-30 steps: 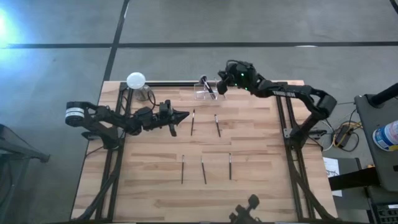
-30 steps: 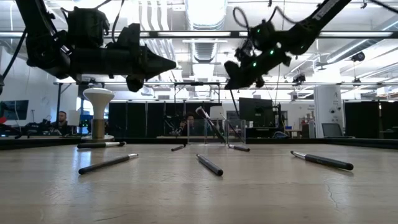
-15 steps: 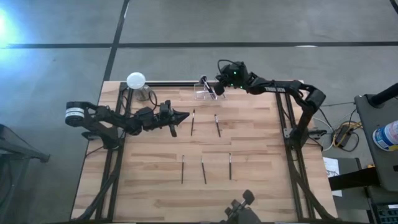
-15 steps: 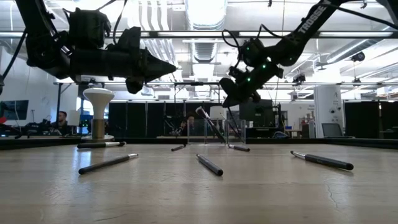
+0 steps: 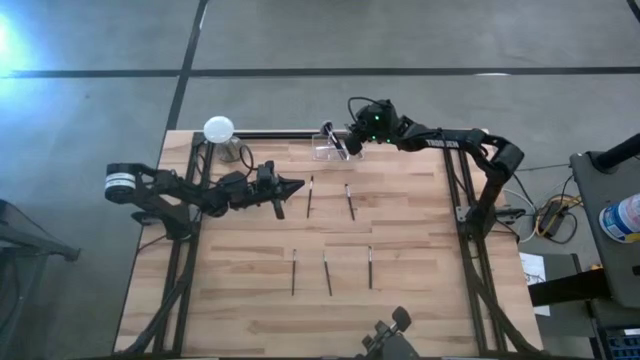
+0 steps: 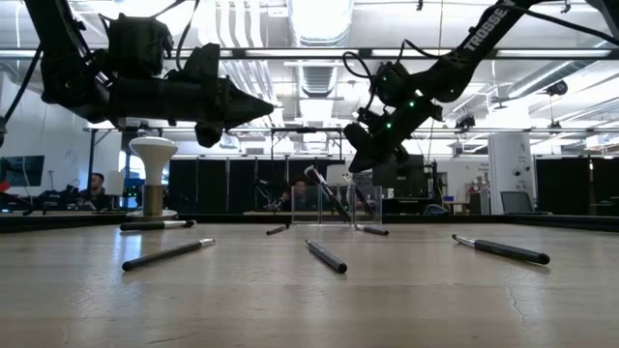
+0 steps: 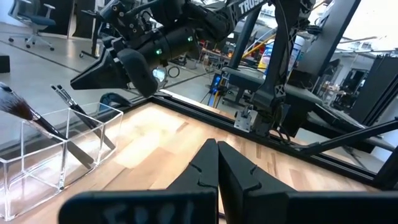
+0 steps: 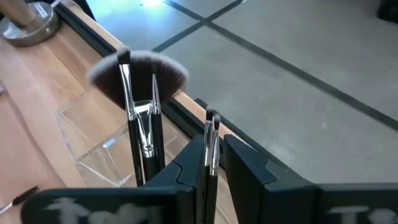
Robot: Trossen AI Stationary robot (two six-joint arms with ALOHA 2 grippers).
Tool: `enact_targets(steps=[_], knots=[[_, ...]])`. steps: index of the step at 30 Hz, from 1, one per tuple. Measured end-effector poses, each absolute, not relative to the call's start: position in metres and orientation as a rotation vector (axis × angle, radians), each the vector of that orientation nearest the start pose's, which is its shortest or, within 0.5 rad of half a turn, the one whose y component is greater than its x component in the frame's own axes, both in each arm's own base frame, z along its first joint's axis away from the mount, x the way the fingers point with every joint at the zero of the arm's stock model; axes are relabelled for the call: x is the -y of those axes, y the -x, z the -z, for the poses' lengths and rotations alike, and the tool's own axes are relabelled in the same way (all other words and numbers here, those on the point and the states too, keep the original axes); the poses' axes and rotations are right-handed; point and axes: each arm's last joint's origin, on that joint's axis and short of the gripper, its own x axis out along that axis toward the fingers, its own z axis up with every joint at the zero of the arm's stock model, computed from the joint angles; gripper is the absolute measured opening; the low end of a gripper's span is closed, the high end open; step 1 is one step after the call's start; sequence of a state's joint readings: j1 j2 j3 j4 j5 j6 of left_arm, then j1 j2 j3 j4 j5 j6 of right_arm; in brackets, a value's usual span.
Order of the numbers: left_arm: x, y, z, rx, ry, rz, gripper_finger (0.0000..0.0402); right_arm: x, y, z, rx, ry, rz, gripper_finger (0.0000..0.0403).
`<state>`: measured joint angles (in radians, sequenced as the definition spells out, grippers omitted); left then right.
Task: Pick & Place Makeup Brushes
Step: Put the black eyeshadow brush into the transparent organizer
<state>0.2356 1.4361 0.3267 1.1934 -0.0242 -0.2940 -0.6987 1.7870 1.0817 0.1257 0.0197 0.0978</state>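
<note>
The table [image 5: 400, 240] spreads under me, pale wood, with six makeup brushes [image 5: 326, 272] lying loose on it: three side by side near the middle and three in a row nearer the front edge. They lie apart from one another, which I judge makes each easy to take alone. At the far edge stands the clear holder [image 5: 330, 148], set there as the place the brushes go; a fan brush [image 8: 138, 78] and other thin ones lean inside it. Well left of it sits the white ball-topped stand [image 5: 219, 130].

My left gripper [image 5: 292, 186] hangs over the table's left half, its fingers pressed together on nothing, tip aimed toward two of the middle brushes. I take it to be waiting its turn.

My right gripper [image 8: 211, 158] is above the holder, tilted down into it. A thin brush [image 8: 211, 140] stands between its fingers, tip up, and the jaws show a narrow gap on either side of the handle. I judge I am letting it drop among the others, though I cannot tell whether the fingers still touch it.

A second ago this gripper was higher and farther right of the holder, with the arm bent wider; now it has come in over the box and lower. The left arm and the six loose brushes have not moved.
</note>
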Motion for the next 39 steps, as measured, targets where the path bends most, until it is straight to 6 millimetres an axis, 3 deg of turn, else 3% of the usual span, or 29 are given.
enact_targets(steps=[7,11,14,22,27,30,35,39], knots=[[-0.058,-0.237,-0.177,0.084,0.292,-0.251,0.0,0.238,-0.288,-0.212,-0.546,-0.274,0.714,0.0066],[-0.058,-0.237,-0.175,0.062,0.287,-0.254,0.0,0.211,-0.279,-0.231,-0.535,-0.215,0.676,0.0029],[-0.058,-0.239,-0.174,0.031,0.288,-0.259,0.0,0.185,-0.269,-0.232,-0.508,-0.201,0.649,0.0013],[-0.059,-0.26,-0.173,-0.215,0.31,-0.279,0.0,0.112,-0.24,-0.194,-0.374,-0.244,0.518,0.0008],[-0.041,-0.271,-0.177,-0.299,0.361,-0.246,0.0,0.079,-0.22,-0.175,-0.295,-0.232,0.553,0.0008],[-0.026,-0.276,-0.176,-0.412,0.455,-0.239,0.0,0.068,-0.209,-0.168,-0.26,-0.224,0.556,0.0008],[0.005,-0.275,-0.177,-0.694,0.584,-0.383,0.0,0.058,-0.195,-0.156,-0.245,-0.22,0.548,0.0008],[0.032,-0.273,-0.188,-0.788,0.744,-0.458,0.0,0.055,-0.188,-0.149,-0.236,-0.227,0.541,0.0008]])
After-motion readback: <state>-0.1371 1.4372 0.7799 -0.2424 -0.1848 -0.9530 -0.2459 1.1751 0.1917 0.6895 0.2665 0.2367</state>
